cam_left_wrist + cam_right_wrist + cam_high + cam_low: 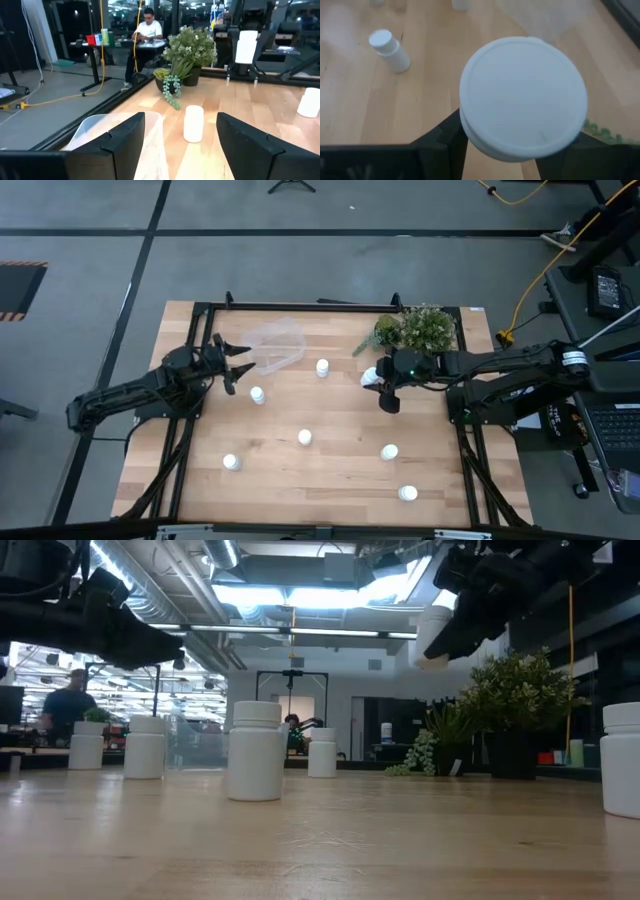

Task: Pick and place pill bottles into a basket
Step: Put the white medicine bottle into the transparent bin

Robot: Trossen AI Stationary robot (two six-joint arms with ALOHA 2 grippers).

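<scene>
My right gripper [384, 393] clamps one pill bottle [522, 97] aloft near the plant [420, 328], my left gripper [236, 365] hangs spread open beside the seemingly empty clear basket [277, 343], and six bottles remain on the table [330, 475].

Two dark jointed arms, black angular fingers.

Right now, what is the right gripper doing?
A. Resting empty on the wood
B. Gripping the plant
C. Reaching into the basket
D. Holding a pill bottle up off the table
D: the right gripper is closed around a white pill bottle, and the low view shows that bottle lifted well above the table.
</scene>
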